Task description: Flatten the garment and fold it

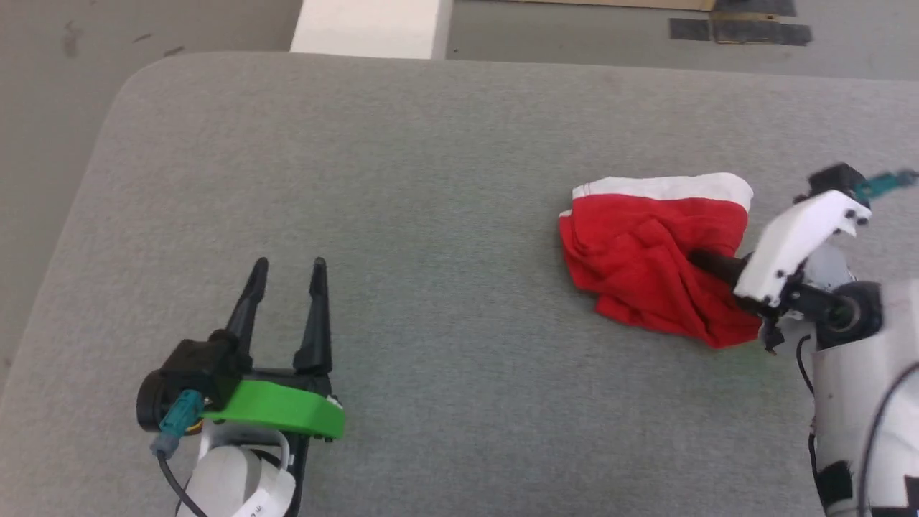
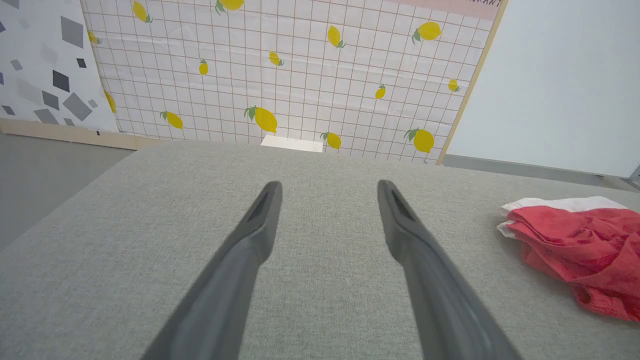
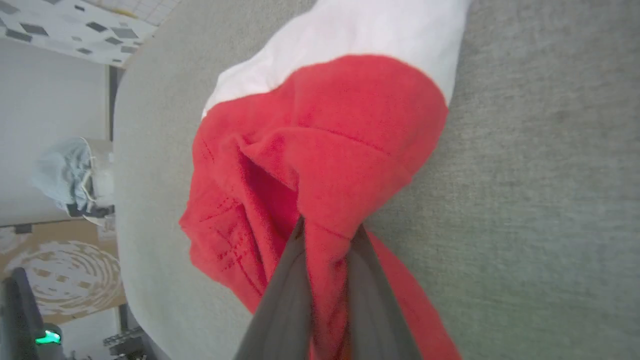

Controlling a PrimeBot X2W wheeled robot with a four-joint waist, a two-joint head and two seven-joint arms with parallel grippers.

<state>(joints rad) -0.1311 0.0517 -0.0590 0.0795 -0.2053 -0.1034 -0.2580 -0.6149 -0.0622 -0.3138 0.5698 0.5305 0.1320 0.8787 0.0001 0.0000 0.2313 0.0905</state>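
- Head view: the left gripper (image 1: 289, 264) sits at the lower left over the grey table (image 1: 431, 179), its two fingers spread wide with nothing between them.
- The shorts (image 1: 639, 258) lie bunched in a red heap on the right part of the table, well apart from the left gripper, with a white stripe (image 1: 668, 187) along the far edge.
- The right gripper (image 1: 711, 264) reaches in from the right and its dark fingers are sunk in the heap's folds.
- Left wrist view: the left gripper (image 2: 328, 187) is wide open above bare table (image 2: 150, 225); the shorts (image 2: 575, 250) lie crumpled off to the right, and a lemon-print wall (image 2: 300, 75) stands behind.
- Right wrist view: the right gripper (image 3: 328, 230) is nearly closed, pinching a fold of the red shorts (image 3: 340, 140) between its fingers; the white stripe (image 3: 350, 35) is at the far end.
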